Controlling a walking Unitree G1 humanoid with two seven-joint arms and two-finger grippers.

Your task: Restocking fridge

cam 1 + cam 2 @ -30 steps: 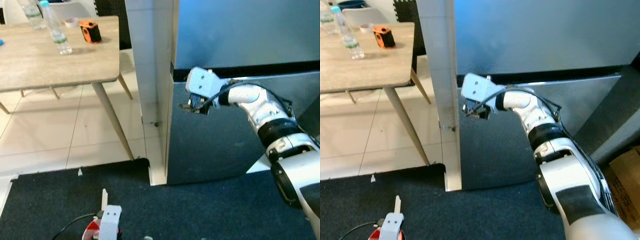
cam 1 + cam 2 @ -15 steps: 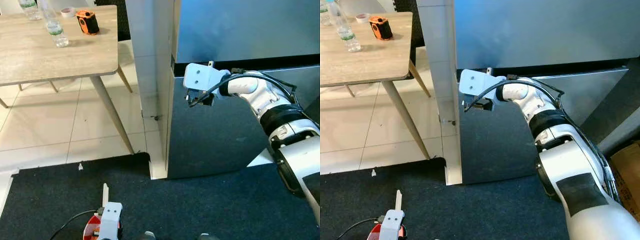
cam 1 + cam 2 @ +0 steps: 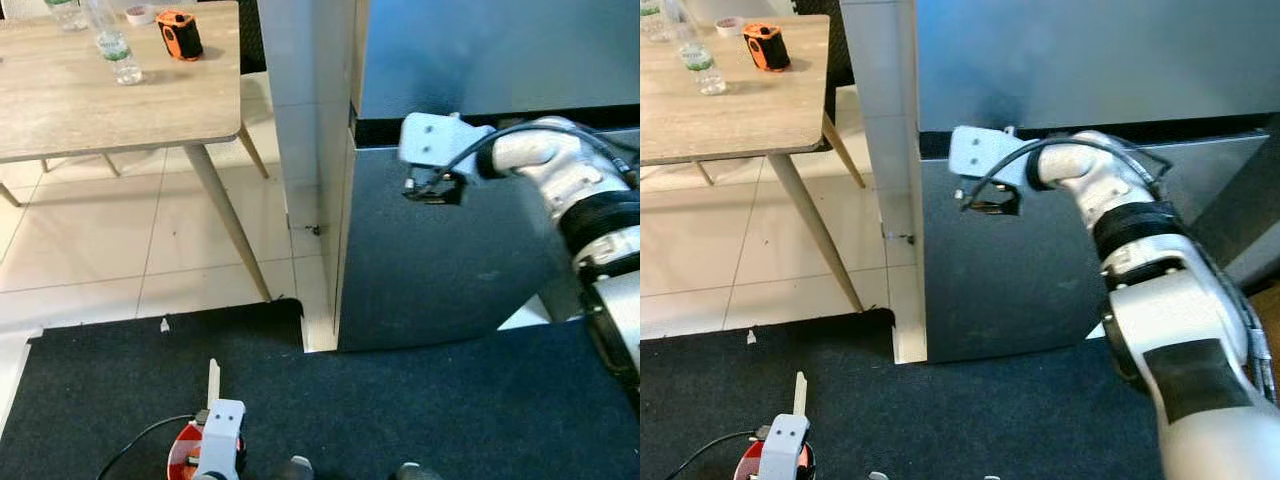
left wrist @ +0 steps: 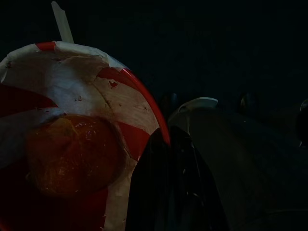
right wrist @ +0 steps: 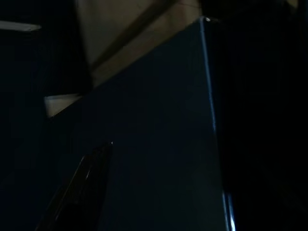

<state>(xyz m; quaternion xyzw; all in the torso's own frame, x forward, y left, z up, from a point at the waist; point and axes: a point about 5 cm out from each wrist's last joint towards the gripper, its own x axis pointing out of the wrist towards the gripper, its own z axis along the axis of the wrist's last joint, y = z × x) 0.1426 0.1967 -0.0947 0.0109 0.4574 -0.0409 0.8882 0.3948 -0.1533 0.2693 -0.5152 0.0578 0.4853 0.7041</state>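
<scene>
Your right pincer sits at the dark gap above the fridge's lower door, near its left edge; its opening I cannot tell. The left pincer, low down, grips a red-and-white bowl.

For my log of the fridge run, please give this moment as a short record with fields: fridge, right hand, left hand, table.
fridge: grey fridge, both doors appear closed, dark gap between the upper and lower door
right hand: right hand raised against the top of the lower door, near its left edge; fingers not clear
left hand: left hand low over the dark mat, holding a red and white bowl
table: wooden table on the robot's left, with bottles and an orange tape measure
</scene>
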